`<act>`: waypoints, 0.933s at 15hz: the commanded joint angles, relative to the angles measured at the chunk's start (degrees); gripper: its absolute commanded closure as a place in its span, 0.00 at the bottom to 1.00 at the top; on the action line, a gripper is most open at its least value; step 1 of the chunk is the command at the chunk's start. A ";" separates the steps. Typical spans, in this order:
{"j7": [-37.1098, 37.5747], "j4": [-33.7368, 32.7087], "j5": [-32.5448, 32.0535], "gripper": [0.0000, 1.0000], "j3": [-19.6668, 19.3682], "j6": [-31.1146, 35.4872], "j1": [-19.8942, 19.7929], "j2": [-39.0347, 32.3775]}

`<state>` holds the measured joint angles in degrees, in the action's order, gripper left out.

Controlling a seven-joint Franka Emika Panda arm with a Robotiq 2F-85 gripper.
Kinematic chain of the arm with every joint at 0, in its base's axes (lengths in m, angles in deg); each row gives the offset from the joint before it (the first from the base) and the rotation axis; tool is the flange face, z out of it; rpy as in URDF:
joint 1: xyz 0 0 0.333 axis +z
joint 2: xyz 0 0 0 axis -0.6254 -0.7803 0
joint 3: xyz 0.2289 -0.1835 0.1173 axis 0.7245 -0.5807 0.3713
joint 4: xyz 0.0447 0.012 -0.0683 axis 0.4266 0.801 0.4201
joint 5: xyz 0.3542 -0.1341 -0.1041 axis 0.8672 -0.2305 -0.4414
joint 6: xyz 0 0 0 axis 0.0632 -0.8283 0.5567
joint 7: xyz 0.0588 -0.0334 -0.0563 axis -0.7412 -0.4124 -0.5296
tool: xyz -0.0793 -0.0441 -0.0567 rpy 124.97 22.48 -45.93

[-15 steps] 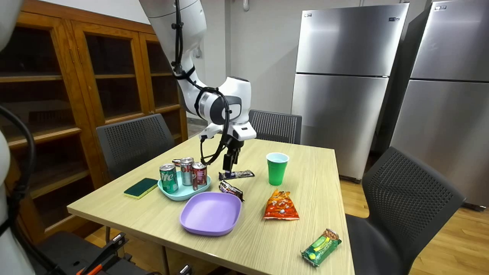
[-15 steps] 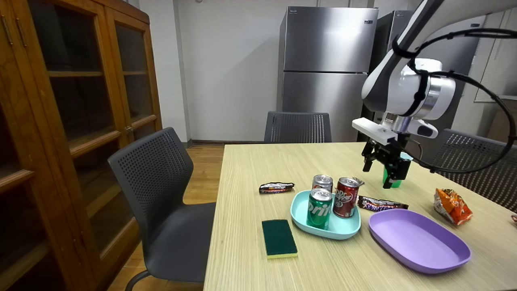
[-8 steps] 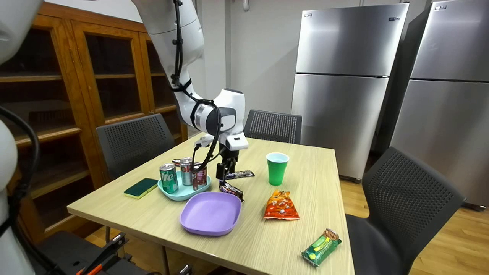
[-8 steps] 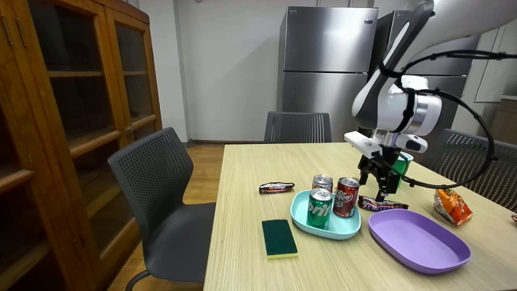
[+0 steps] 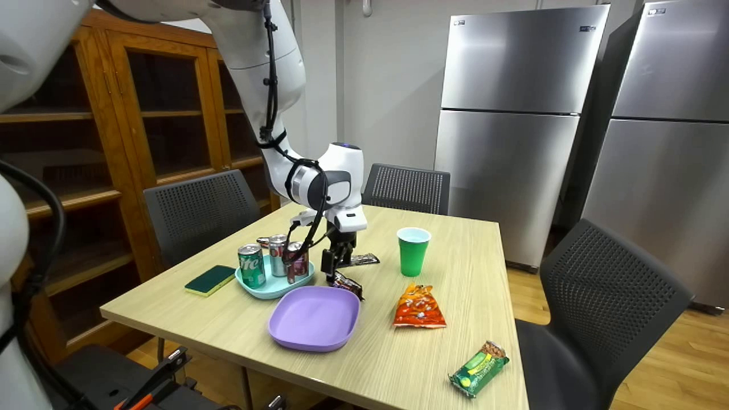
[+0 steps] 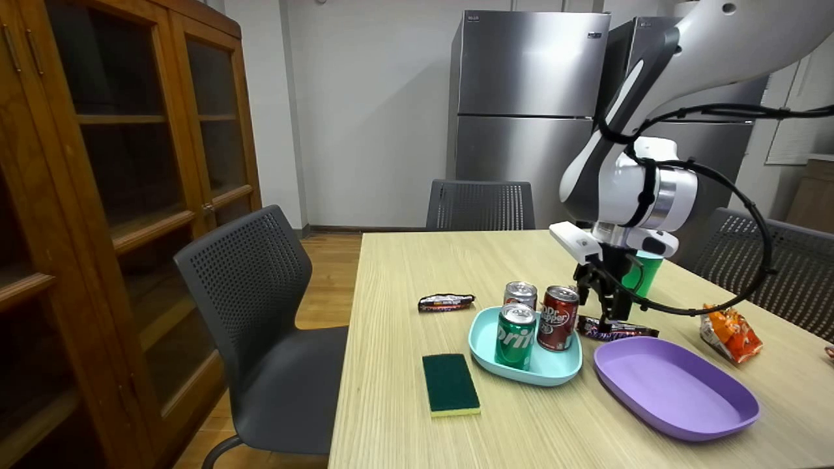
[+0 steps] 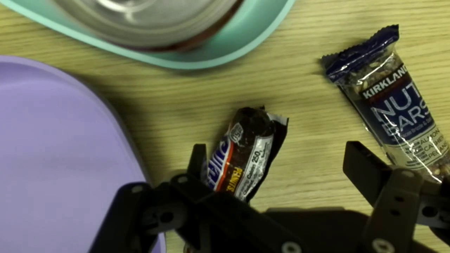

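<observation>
Across our pale tabletop [image 5: 472,302], we see the pincer [image 7: 276,158] spread wide over the candy bar [image 7: 242,151], which lies beside the purple plate [image 7: 59,151]; nothing is gripped or lifted yet, we judge.

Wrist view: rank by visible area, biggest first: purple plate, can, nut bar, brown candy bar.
1. Purple plate
2/3. Nut bar and can: unsure; both run out of frame, and the can's top looks nearer the camera.
4. Brown candy bar, partly hidden by the gripper
</observation>
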<state>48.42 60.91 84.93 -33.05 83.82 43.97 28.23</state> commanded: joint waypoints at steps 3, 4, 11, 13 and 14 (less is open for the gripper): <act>2.54 -0.91 -0.13 0.00 -0.45 -0.34 0.29 -0.86; 2.33 -0.66 -0.17 0.00 -0.36 -0.52 0.20 -0.60; 1.52 0.49 -1.01 0.67 -0.39 -0.80 0.70 1.08; 1.55 0.63 -1.05 0.82 -0.39 -0.66 0.79 1.26; 1.58 0.71 -1.07 0.88 -0.41 -0.73 0.85 1.36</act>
<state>49.29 60.49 84.63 -33.33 83.78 44.36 27.75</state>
